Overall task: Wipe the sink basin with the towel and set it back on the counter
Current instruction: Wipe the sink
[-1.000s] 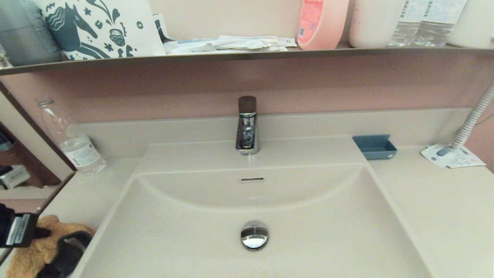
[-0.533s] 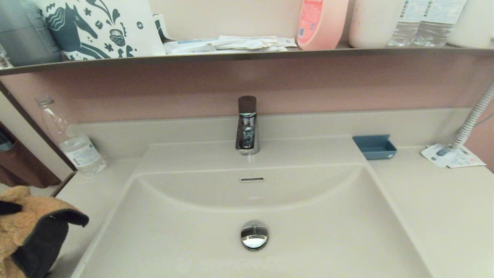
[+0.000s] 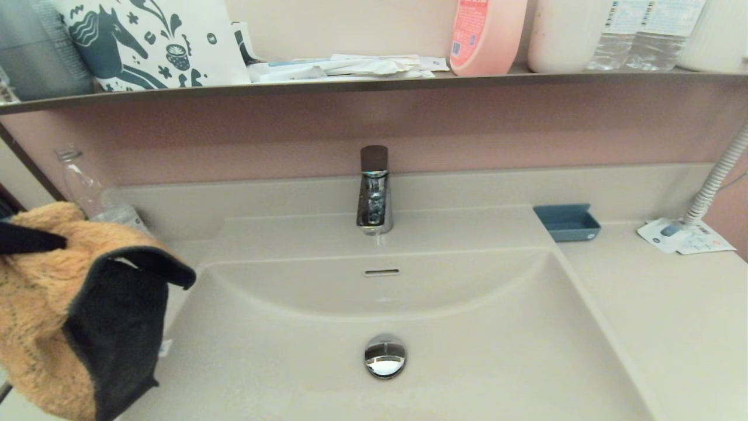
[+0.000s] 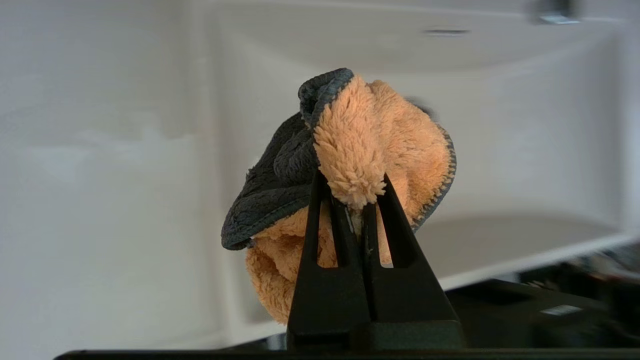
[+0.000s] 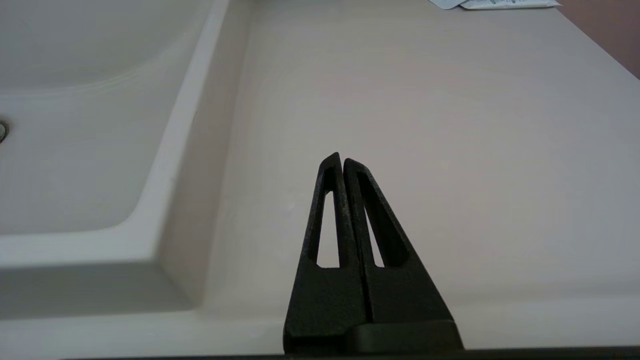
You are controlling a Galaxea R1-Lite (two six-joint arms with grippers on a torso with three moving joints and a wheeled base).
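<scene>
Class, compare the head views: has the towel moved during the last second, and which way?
Yes. The towel, gripped by the left hand, has risen off the counter and shifted toward the sink basin, now hiding part of the clear bottle.

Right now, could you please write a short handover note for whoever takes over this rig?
Left gripper: shut on the towel, held in the air at the left edge of the sink basin.
Right gripper: shut, holding nothing, parked over the counter right of the basin.
Done: towel picked up.
Left: no wiping visible yet; wipe the basin, then put the towel back on the counter.
</scene>
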